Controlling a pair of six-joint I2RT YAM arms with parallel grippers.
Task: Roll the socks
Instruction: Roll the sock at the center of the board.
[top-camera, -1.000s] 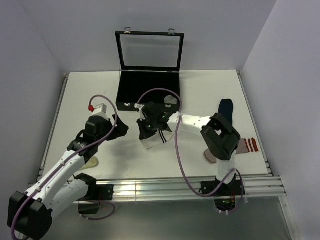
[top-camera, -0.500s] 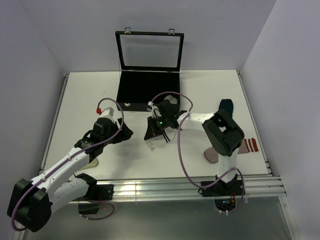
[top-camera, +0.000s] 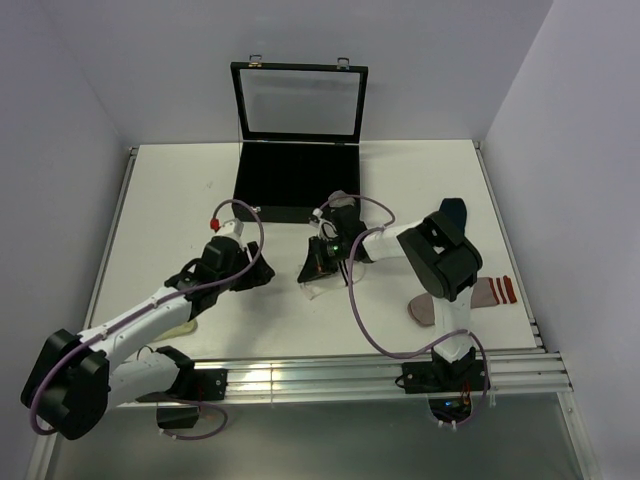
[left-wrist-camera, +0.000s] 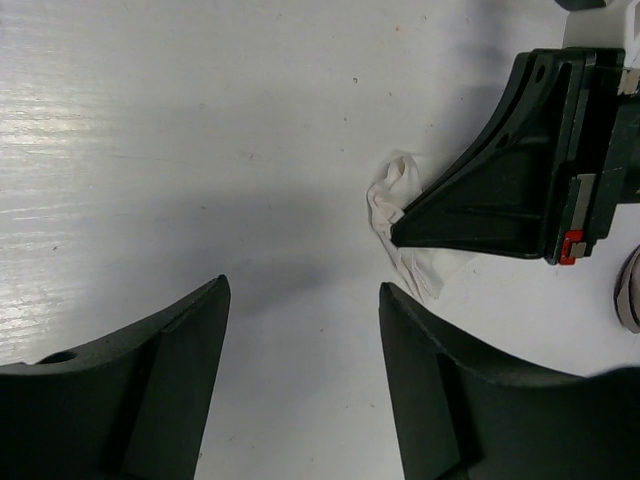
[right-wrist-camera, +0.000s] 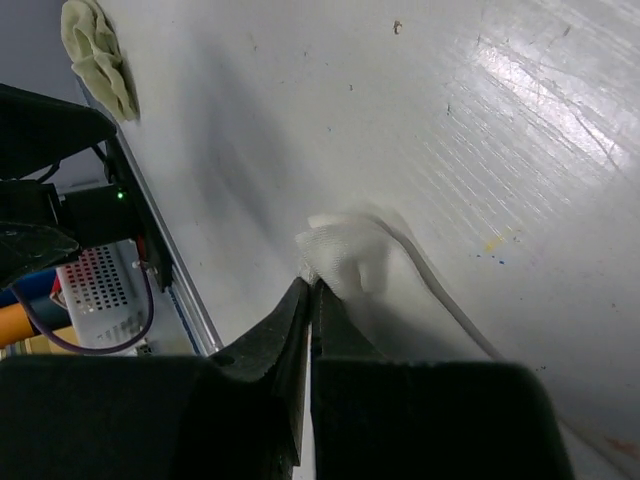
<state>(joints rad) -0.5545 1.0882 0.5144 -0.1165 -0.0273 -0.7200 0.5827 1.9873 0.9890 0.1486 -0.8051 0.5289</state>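
White sock (left-wrist-camera: 393, 196) pinched in the right pincer (right-wrist-camera: 310, 290) — left pincer (left-wrist-camera: 304, 290) spread nearby.

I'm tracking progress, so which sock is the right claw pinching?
The white sock mid-table, pinched by the shut right claw; the navy sock and the red-striped sock lie free near the right edge.

1. The right gripper (right-wrist-camera: 310, 284) is seen with its 2 dark fingers closed flat against each other.
2. A bunched edge of the white sock (right-wrist-camera: 345, 256) is pinched at the fingertips.
3. The sock is draped on the white table (right-wrist-camera: 480, 130).
4. A crumpled pale cloth (right-wrist-camera: 95, 50) is seen at the table's near edge, well apart.
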